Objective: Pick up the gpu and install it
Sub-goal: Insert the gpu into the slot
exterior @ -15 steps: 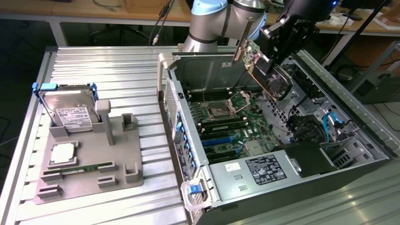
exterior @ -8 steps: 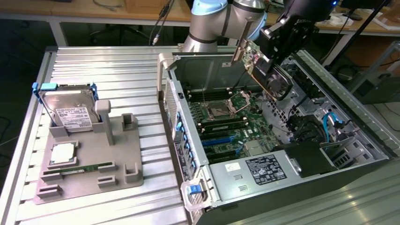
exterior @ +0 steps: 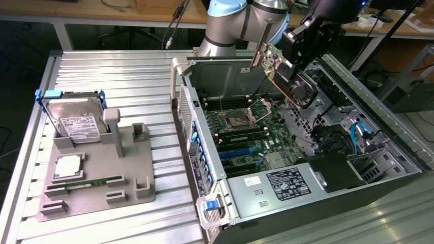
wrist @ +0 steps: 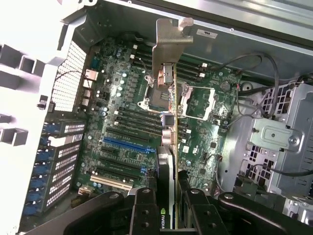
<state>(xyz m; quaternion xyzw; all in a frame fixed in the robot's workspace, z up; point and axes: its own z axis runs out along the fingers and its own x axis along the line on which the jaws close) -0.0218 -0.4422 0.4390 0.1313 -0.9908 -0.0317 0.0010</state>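
Green-brown and thin, the gpu [exterior: 293,85] hangs tilted in the air over the open case [exterior: 224,76], above the motherboard [wrist: 122,142]. The hand [wrist: 166,203] grips it edge-on, its fingers [wrist: 142,211] pressed to the card's two faces. It looks light and stiff but fragile: a twist could crack the board, and the fan [exterior: 303,92] should take no pressure. Holding the flat board, well back from the silver bracket [wrist: 168,44], seems soundest.

Ribbed metal table [exterior: 109,71], wooden workbenches [exterior: 81,9] behind, dark floor [exterior: 20,61] alongside.
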